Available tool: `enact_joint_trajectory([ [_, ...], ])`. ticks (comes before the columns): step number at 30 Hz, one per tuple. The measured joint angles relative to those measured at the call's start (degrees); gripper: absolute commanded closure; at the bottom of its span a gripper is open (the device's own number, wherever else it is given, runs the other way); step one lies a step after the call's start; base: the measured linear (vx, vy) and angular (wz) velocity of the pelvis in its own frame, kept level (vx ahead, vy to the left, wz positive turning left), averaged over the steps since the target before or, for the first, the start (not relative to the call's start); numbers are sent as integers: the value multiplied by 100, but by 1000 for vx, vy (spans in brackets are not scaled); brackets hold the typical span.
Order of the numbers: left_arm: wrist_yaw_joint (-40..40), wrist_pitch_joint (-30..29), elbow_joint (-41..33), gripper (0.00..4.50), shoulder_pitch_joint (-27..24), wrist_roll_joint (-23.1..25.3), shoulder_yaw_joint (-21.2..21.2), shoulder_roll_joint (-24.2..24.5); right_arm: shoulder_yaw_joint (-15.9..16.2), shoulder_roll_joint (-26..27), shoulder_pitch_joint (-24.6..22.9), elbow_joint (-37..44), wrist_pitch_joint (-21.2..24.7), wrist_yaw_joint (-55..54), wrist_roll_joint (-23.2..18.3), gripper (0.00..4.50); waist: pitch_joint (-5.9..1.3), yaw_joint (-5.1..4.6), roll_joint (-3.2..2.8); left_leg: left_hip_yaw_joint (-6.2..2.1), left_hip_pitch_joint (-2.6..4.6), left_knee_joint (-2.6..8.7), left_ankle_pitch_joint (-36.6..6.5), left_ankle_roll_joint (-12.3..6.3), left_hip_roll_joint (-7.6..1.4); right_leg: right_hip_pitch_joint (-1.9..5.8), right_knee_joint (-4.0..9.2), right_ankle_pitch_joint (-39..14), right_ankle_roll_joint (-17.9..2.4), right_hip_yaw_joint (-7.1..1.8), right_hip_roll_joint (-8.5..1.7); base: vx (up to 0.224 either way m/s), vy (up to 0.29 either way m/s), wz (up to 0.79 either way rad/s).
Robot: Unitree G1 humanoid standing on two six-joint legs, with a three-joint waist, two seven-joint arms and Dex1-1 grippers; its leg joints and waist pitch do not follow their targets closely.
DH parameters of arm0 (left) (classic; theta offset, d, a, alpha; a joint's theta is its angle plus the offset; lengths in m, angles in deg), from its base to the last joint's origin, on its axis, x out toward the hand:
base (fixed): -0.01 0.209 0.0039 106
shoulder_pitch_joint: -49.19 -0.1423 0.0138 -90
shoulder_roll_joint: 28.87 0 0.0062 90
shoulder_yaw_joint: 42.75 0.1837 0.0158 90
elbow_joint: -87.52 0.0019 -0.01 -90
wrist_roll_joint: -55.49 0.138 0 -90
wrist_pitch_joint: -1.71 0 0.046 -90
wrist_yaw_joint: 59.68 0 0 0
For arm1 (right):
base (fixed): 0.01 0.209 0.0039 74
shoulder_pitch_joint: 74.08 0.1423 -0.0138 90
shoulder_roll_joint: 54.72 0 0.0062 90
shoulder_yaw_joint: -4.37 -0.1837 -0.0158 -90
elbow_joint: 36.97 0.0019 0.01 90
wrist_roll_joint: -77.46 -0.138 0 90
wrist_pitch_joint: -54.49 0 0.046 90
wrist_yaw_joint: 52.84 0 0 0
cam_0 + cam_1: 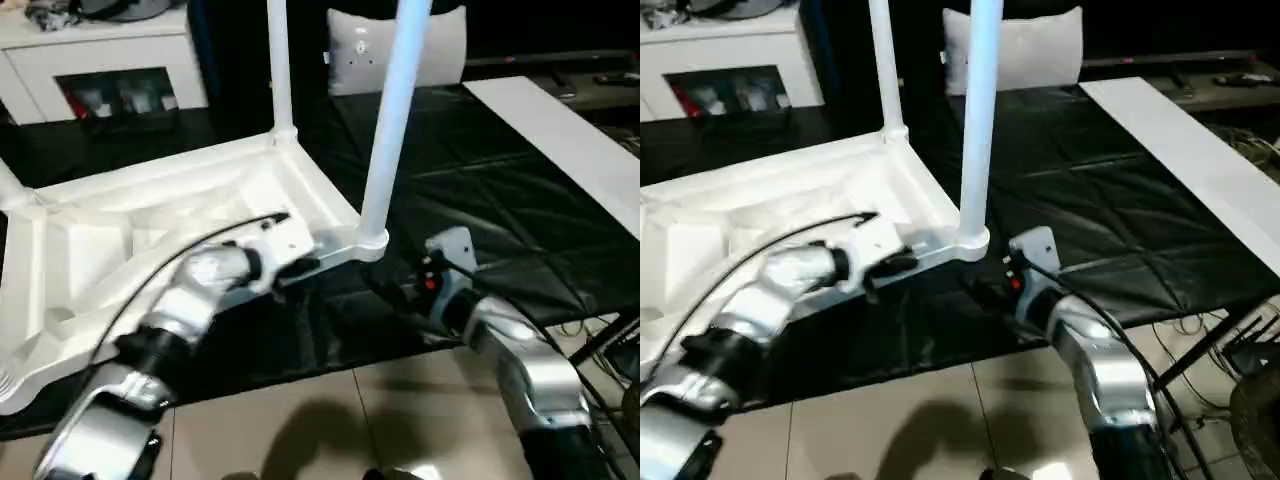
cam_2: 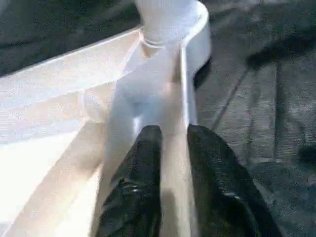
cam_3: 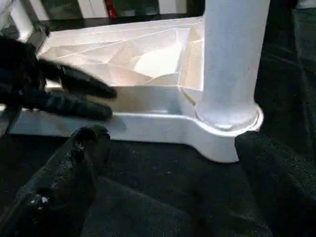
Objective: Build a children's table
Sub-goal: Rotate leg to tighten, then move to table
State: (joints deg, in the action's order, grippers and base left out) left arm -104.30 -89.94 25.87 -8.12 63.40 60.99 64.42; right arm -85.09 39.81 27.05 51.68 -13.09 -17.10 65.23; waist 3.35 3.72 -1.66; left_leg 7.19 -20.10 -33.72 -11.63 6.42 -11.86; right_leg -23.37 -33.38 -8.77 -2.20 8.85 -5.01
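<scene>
Black-covered table (image 1: 500,230) on beige tiled floor (image 1: 330,420); white cabinet (image 1: 100,60) behind.

Black creased cover (image 1: 480,200) on a raised table above tiled floor (image 1: 330,420), upturned white table (image 1: 150,240)

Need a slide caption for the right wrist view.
Right claw open before the seated leg; left claw straddles the upturned tabletop's rim.
</scene>
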Motion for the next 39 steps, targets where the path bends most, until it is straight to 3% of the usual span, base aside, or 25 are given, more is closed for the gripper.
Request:
enact_joint_trajectory([
  [4,-11,-249,-479,297,-251,-336,-247,-74,70,17,8,58,-41,92,-81,0,0,37,0,5,4,-2,2,1,0,2,-1,1,-1,-3,-1,0,0,0],
  [8,208,-693,-1522,267,-877,-826,-614,-307,114,168,7,233,-57,46,-171,0,0,40,0,12,6,0,2,1,-2,1,0,1,-1,-5,-2,0,0,0],
  [12,783,-942,-2279,231,-1463,-1050,-1026,-517,101,223,-29,355,-72,-148,-158,0,0,63,-2,13,5,0,1,1,-2,4,7,1,0,-5,-2,0,0,0],
  [17,1675,-1302,-3341,227,-2384,-1406,-1762,-1103,112,407,-414,614,-67,-707,7,0,-1,62,-2,19,5,9,-4,-6,-3,12,32,2,7,-5,-1,0,0,0],
  [25,2124,-1324,-4125,227,-3454,-1391,-1821,-1292,202,608,-756,925,-165,-1139,160,0,1,-21,1,18,3,8,-4,-7,-1,19,49,-1,18,-3,0,0,0,0],
  [33,2423,-1436,-4264,227,-3600,-1391,-1826,-1425,179,492,-879,972,-320,-1285,314,0,1,-107,4,26,4,7,-11,-25,16,51,126,22,58,-14,-14,0,0,0],
  [36,2466,-1448,-4264,227,-3598,-1392,-1760,-1444,152,515,-879,972,-320,-1350,312,0,1,-45,8,75,7,-7,-11,-144,51,43,126,33,76,-81,-47,0,0,0],
  [37,2482,-1457,-4264,227,-3598,-1392,-1742,-1455,142,526,-879,972,-315,-1380,309,0,1,23,8,69,4,-50,-34,-207,81,43,123,52,107,-158,-65,5,71,-1],
  [39,2490,-1471,-4264,227,-3595,-1394,-1724,-1476,109,522,-878,968,-314,-1413,307,0,-11,154,-24,75,-19,-146,-106,-340,130,51,117,63,147,-207,-119,4,92,-1],
])
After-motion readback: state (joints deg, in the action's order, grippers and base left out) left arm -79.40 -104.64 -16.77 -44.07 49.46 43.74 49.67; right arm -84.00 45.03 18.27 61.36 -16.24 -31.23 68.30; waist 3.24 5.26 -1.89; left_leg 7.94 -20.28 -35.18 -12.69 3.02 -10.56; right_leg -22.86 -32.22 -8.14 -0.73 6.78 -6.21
